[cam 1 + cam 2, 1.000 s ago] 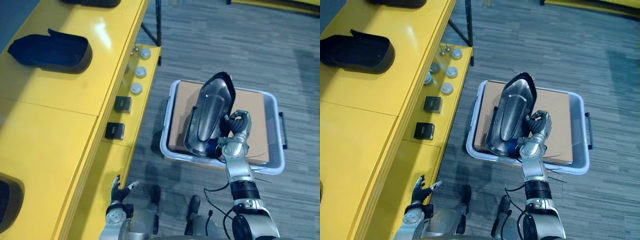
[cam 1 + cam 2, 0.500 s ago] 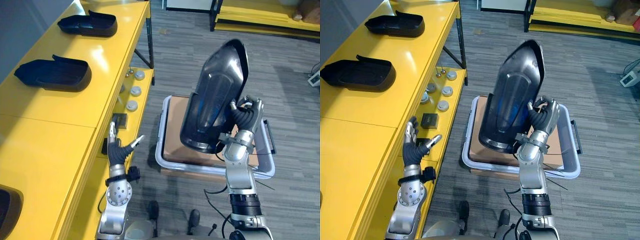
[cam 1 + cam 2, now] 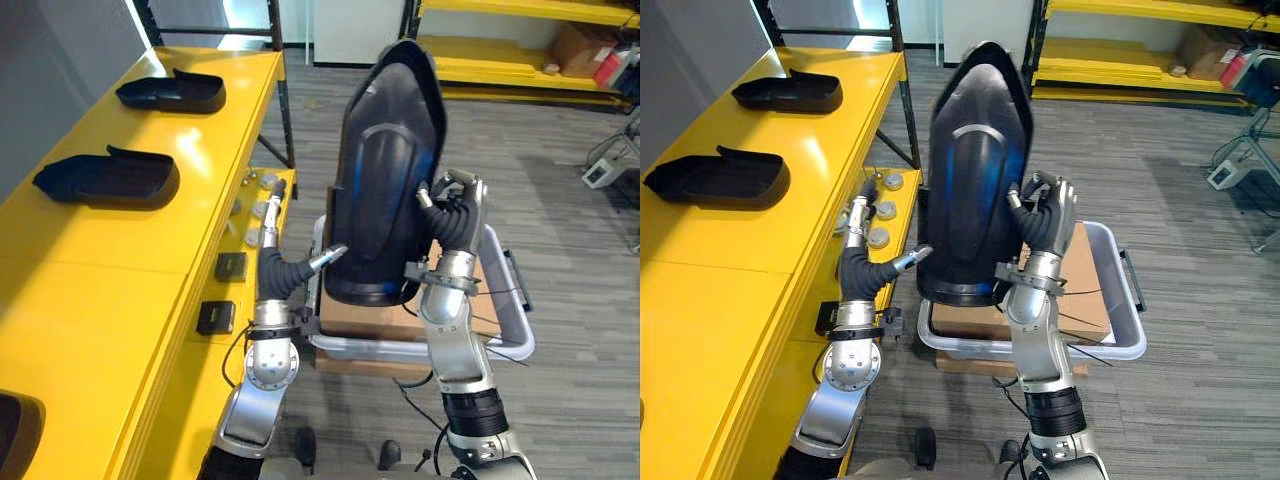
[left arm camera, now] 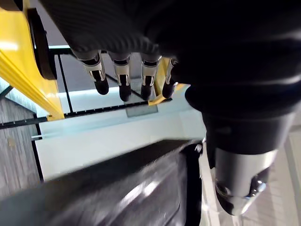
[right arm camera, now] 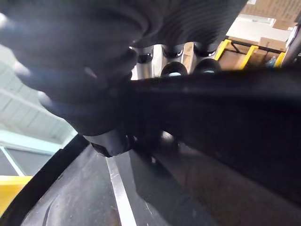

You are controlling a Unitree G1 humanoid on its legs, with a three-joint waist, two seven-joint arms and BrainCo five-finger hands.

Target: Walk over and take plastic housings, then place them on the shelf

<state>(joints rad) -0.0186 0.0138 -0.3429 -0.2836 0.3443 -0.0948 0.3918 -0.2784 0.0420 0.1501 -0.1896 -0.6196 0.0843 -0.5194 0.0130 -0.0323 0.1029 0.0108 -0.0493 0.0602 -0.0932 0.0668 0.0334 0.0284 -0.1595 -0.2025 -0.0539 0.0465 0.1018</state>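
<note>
**Item:** black housing, large and glossy. It stands upright in the air above the crate and clear of the cardboard lying in it.

**Hold:** the right hand has its fingers curled round the housing's right edge, gripping on that side only. The left hand has its fingers straight and spread. Its thumb reaches to the lower left edge and seems to touch it, though contact is not certain.

**Surroundings:** the yellow shelf is on the robot's left. A second housing and a third housing lie on it, well apart from the held one.

**Risks:**
- The tall shell is pinched at one edge, so it could pivot or slip in the swing toward the shelf if the left hand gives no real support.
- Its lower rim could catch the crate or the shelf's front edge.
- A careless set-down could knock the second housing.

**Views compared:**
- The eye views give the whole housing, both arms and the free shelf space.
- The right wrist view shows fingertips hooked over the edge.
- The left wrist view shows straight fingers standing off the shell's rim.
</note>
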